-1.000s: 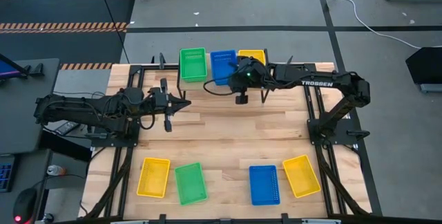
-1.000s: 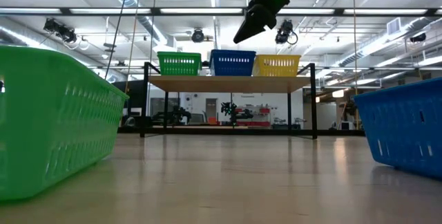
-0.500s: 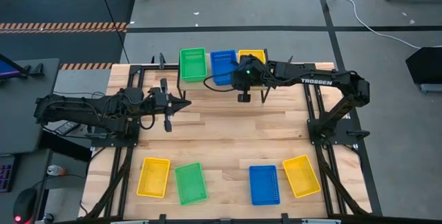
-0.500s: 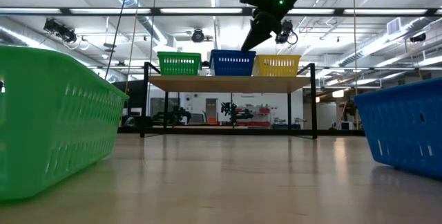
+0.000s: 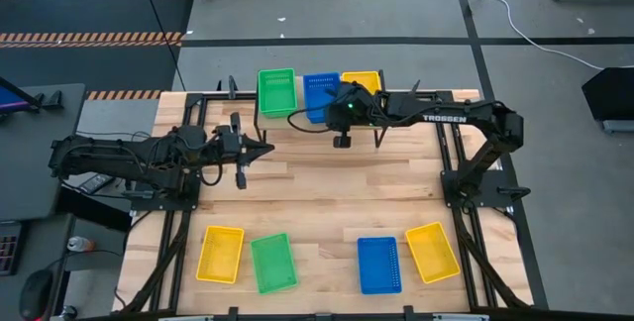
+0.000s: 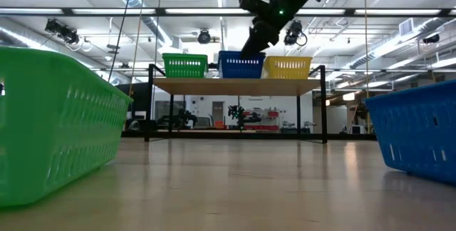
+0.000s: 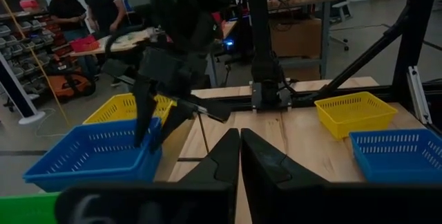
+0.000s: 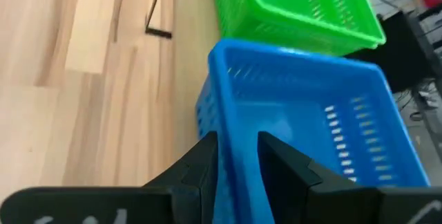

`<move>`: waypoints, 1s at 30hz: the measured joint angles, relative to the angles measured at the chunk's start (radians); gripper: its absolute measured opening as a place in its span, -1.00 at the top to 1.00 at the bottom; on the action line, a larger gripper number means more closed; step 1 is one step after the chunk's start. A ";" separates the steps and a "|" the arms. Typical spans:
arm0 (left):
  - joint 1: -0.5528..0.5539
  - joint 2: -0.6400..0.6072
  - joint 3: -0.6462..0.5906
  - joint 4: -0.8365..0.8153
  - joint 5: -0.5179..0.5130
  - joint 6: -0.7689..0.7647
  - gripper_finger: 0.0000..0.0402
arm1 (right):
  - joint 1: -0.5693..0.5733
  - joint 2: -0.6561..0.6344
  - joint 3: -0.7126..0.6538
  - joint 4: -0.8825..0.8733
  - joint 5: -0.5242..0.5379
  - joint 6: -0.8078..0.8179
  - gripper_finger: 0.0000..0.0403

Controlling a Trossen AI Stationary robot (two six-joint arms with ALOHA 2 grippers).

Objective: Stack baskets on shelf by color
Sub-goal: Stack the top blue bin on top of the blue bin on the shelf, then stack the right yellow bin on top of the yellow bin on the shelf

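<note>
The shelf stands at the table's far edge and carries a green basket, a blue basket and a yellow basket side by side. My right gripper is at the blue basket's near end, part open around its wall. My left gripper is shut and touches nothing, hovering over the table's left middle. Near the table's near edge, a yellow basket, a green basket, a blue basket and another yellow basket rest on their bottoms. My right gripper straddles the blue basket's near short wall, close to the right corner. One finger is inside the basket and the other finger is outside. The fingers slant down from above and the right. The basket sits level on the shelf.
The shelf's thin black legs stand on the wooden table. The middle of the table is bare wood. In the low view the near green basket and blue basket loom at either side. People stand in the room beyond.
My right gripper has shifted a little toward the table's left along the shelf front, down from above the blue basket to its near wall, and has tipped more steeply. The baskets on the shelf have stayed in place.
</note>
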 joint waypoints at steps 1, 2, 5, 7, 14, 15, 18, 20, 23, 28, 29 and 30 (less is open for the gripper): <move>0.000 0.000 0.000 0.000 0.000 0.000 0.90 | 0.000 -0.001 0.000 -0.002 0.000 -0.002 0.46; 0.000 0.000 0.000 0.002 0.000 0.000 0.90 | 0.000 -0.001 0.000 0.008 0.000 -0.004 0.46; 0.000 0.000 0.000 0.000 0.000 0.000 0.92 | -0.002 -0.001 0.000 0.016 0.001 -0.014 0.46; 0.000 0.000 0.000 -0.002 0.000 0.000 0.92 | -0.002 -0.001 0.000 0.021 0.000 -0.016 0.45; 0.000 0.000 0.000 0.001 0.000 0.000 0.89 | -0.002 -0.001 0.000 0.073 -0.010 -0.022 0.46; 0.000 0.000 0.000 0.002 0.000 0.000 0.89 | -0.002 -0.001 0.000 0.081 -0.015 -0.027 0.45; 0.000 0.000 0.000 0.002 0.000 0.000 0.91 | -0.002 -0.001 0.000 0.105 -0.024 -0.044 0.45; 0.000 0.000 0.000 0.001 0.000 0.000 0.92 | -0.002 -0.001 0.000 0.107 -0.024 -0.048 0.46; 0.000 0.000 0.000 -0.001 0.000 0.000 0.93 | 0.000 -0.002 0.000 0.096 -0.020 -0.048 0.46; 0.000 0.000 0.000 -0.015 0.000 0.001 0.91 | 0.055 -0.030 0.000 0.078 0.092 -0.047 0.46; 0.000 0.000 0.000 -0.015 0.000 0.001 0.90 | 0.075 -0.042 0.000 0.061 0.108 -0.045 0.46; 0.000 0.000 0.000 -0.015 0.000 0.001 0.90 | 0.095 -0.058 0.000 0.044 0.116 -0.033 0.46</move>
